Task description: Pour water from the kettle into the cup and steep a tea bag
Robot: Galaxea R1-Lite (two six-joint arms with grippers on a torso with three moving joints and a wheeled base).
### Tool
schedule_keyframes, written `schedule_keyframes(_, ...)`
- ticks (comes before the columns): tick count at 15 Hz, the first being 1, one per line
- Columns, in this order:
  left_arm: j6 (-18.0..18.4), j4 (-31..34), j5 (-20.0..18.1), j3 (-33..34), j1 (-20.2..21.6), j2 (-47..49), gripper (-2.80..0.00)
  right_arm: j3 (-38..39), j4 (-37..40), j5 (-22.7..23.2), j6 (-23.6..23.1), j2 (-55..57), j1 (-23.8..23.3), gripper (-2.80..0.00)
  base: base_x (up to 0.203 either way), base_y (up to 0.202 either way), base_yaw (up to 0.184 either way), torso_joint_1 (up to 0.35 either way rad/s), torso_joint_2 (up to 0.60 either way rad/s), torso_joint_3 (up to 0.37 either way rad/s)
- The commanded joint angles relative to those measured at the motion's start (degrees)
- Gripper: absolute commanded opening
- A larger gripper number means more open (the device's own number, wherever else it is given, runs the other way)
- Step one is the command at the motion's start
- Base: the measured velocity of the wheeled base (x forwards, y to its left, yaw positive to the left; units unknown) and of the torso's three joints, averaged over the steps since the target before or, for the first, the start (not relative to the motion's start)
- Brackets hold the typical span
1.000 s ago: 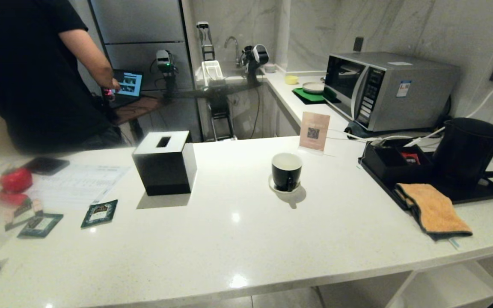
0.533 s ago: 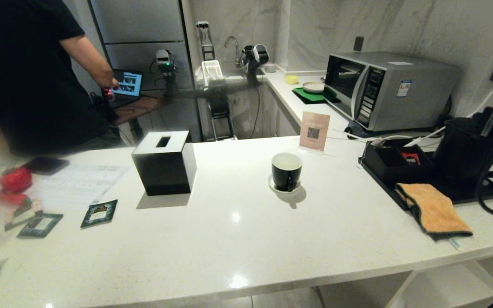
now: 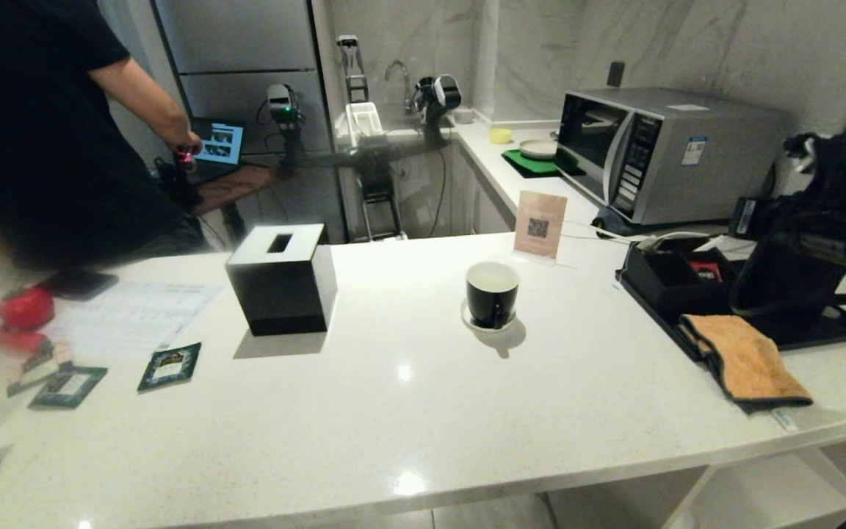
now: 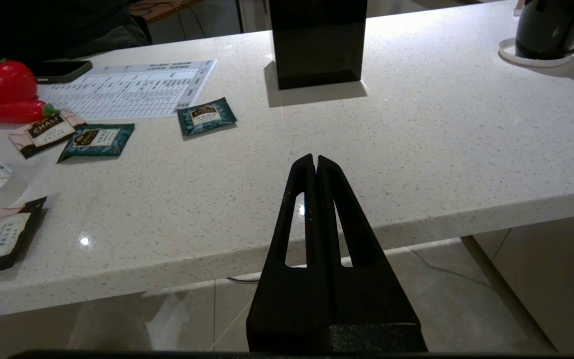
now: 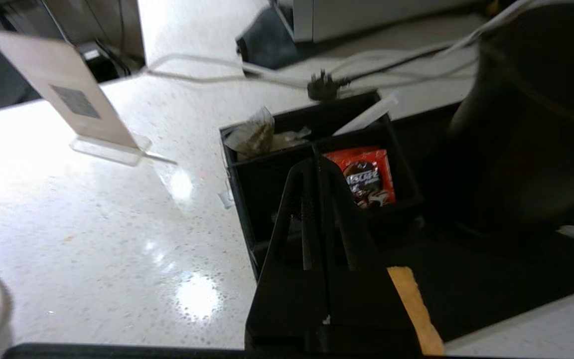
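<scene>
The black kettle [image 3: 786,286] stands on a black tray [image 3: 819,334] at the counter's right end, its upper part hidden behind my right arm [image 3: 827,191]. It fills the right wrist view's side [image 5: 531,134]. The black cup [image 3: 491,294], white inside, sits on its white saucer [image 3: 483,324] mid-counter. A pale crumpled pouch [image 5: 254,132], the tea bag as far as I can tell, lies in the black compartment box [image 5: 317,199]. My right gripper [image 5: 317,162] is shut and empty above that box, beside the kettle. My left gripper [image 4: 315,158] is shut and empty, parked before the counter's front edge.
A black tissue box [image 3: 281,279] stands left of the cup, a sign card [image 3: 540,225] behind it. An orange cloth [image 3: 742,360] drapes off the tray; a microwave [image 3: 665,154] stands behind. Green sachets [image 3: 170,365] and a person [image 3: 41,125] are at the left.
My right arm has come up into the head view from the right edge and now hangs in front of the kettle's top. The left arm, cup and kettle have not moved.
</scene>
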Motion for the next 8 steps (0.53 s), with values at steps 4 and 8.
schedule_keyframes(4, 0.0, 0.0, 0.0, 0.0, 0.0, 0.1, -2.80, -15.2, 8.3, 0.0, 0.7, 12.2, 0.4, -2.80, 0.000, 0.000, 0.000, 0.000, 0.00, 0.000)
schedule_keyframes(8, 0.0, 0.0, 0.0, 0.0, 0.0, 0.1, -2.80, -25.6, 14.1, 0.0, 1.8, 18.1, 2.0, -2.80, 0.000, 0.000, 0.000, 0.000, 0.00, 0.000)
